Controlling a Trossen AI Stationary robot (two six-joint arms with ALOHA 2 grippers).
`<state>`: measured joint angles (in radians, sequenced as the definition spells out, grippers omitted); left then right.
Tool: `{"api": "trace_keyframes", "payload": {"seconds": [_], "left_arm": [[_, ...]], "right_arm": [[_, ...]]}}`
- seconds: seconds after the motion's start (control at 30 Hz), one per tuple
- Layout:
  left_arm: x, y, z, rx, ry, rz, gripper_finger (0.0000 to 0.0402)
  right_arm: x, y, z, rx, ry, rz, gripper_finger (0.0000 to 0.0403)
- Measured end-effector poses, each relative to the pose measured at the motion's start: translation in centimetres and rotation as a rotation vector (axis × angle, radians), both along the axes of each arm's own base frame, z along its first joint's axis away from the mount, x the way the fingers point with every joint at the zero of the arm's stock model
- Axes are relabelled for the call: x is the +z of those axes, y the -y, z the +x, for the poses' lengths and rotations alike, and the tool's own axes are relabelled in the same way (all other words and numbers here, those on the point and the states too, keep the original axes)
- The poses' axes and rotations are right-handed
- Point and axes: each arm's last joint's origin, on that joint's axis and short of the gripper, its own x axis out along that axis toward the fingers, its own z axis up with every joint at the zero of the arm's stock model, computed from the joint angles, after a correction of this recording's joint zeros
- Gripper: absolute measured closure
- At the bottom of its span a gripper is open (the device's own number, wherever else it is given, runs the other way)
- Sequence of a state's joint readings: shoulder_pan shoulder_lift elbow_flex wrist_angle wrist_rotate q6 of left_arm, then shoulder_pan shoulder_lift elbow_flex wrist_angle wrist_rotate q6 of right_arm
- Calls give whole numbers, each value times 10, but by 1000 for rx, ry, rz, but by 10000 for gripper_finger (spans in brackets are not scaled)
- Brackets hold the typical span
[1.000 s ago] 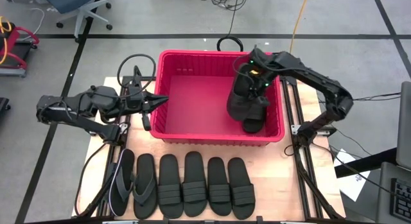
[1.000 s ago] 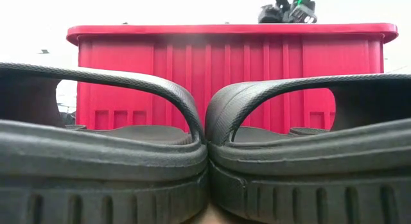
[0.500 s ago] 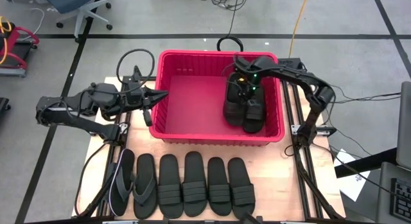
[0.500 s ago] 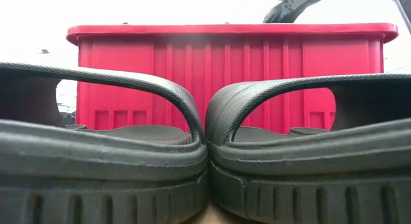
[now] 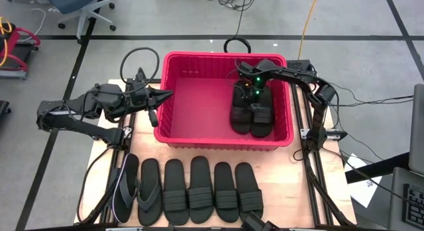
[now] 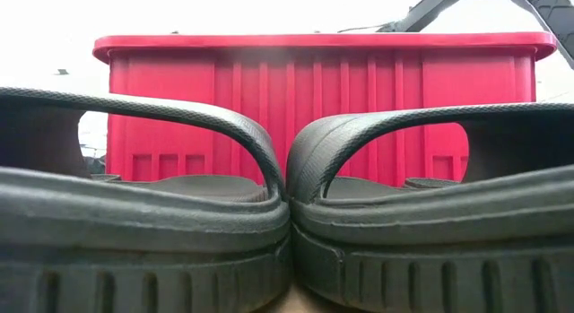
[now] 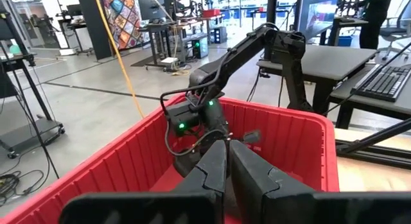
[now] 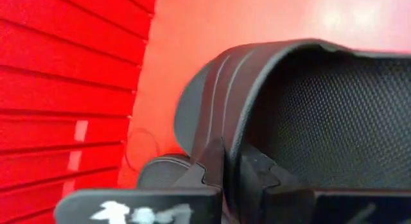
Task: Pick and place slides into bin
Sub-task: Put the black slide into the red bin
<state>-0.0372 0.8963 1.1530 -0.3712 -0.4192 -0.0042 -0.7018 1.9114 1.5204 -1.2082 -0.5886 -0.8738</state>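
Note:
The red bin (image 5: 218, 55) stands at the table's far middle. Two black slides (image 5: 252, 117) lie side by side low in its right half. My right gripper (image 5: 250, 102) reaches down into the bin from the right and is shut on one of them (image 8: 302, 102). My left gripper (image 5: 169, 94) hovers shut and level just above the bin's left rim, holding nothing. Several more slides (image 5: 189, 191) lie soles down in a row along the table's near edge. Two of them (image 6: 143, 214) fill the low view in front of the bin (image 6: 323, 80). My right gripper pinches the edge of the slide's wide strap (image 8: 226, 137) between its two fingers, slanting down from the bin's far right. The slide lies about flat, sole down, low over the bin's floor. Whether the second slide (image 8: 154, 171) beside it is also in the hold, I cannot tell.
The bin's left half (image 5: 192, 105) is bare red floor. A black cable loop (image 5: 136, 62) lies by the left arm and another (image 5: 235, 44) behind the bin. Bare wood shows between the bin and the row of slides.
My right gripper has gone down into the bin with the slides, staying shut. The slides hung tilted over the floor of the bin's right half a second ago. Now they lie about flat and low inside it.

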Motion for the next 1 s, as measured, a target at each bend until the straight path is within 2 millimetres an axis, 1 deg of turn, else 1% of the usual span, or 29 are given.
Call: {"api": "trace_keyframes", "payload": {"seconds": [0.2, 0.33, 0.43, 0.73, 0.87, 1.0], "left_arm": [[0, 1, 0, -29, -7, 18, 378], [0, 1, 0, -30, -8, 21, 378], [0, 1, 0, -30, -8, 21, 378], [1, 2, 1, -64, -2, 19, 378], [1, 2, 1, -83, 3, 21, 378], [1, 2, 1, -85, 4, 21, 378]], "right_arm": [[-1, 2, -2, -15, -53, -39, 390], [-1, 3, -2, -12, -68, -69, 376], [-1, 4, -2, -14, -76, -95, 356], [-3, 4, -2, -22, -129, -153, 270], [-2, 4, -1, -32, -175, -215, 245], [5, 3, -2, -35, -155, -245, 228]]}}
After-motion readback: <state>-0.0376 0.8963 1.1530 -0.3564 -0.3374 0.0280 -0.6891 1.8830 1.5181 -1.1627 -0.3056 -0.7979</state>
